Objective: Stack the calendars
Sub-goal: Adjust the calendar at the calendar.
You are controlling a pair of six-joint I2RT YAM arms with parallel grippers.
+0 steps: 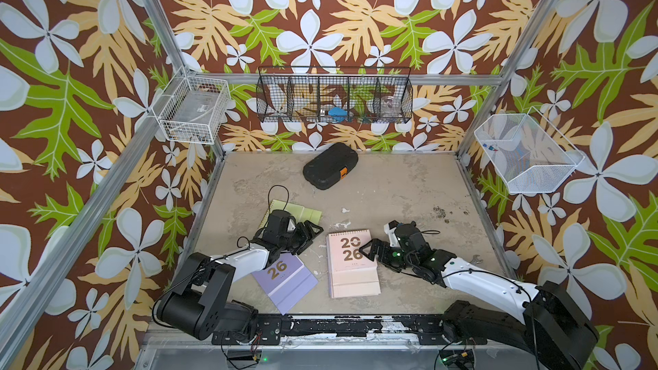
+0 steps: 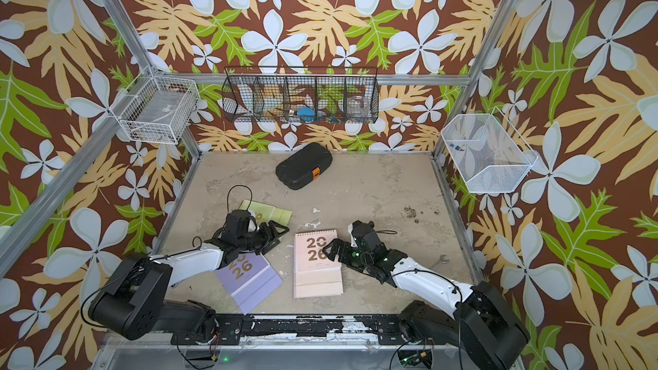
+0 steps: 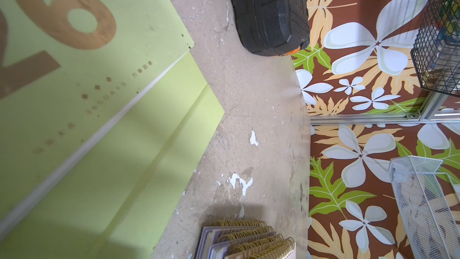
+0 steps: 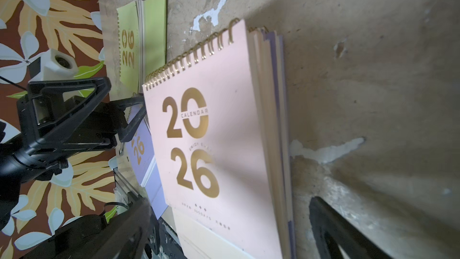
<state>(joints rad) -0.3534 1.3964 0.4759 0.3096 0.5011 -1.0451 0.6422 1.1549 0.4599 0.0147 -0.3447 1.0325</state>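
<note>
A stack of calendars (image 1: 350, 268) (image 2: 317, 272) lies near the table's front middle, pale pink "2026" cover on top and lilac edges (image 4: 280, 120) beneath; its gold spirals (image 3: 251, 240) show in the left wrist view. A single lilac calendar (image 1: 288, 282) (image 2: 251, 284) lies left of it, partly under my left arm. The lime green calendar (image 1: 302, 212) (image 3: 74, 100) (image 4: 129, 43) lies flat behind. My left gripper (image 1: 311, 238) (image 2: 276, 238) hovers open and empty between the green and lilac ones. The right gripper (image 1: 366, 250) (image 4: 227, 201) is open, its jaws straddling the pink top calendar.
A black rounded case (image 1: 331, 166) (image 3: 268, 11) with an orange tab lies at the back middle. A small wrench (image 1: 475, 260) lies by the right wall. Wire baskets (image 1: 334, 96) hang on the back and side walls above the table.
</note>
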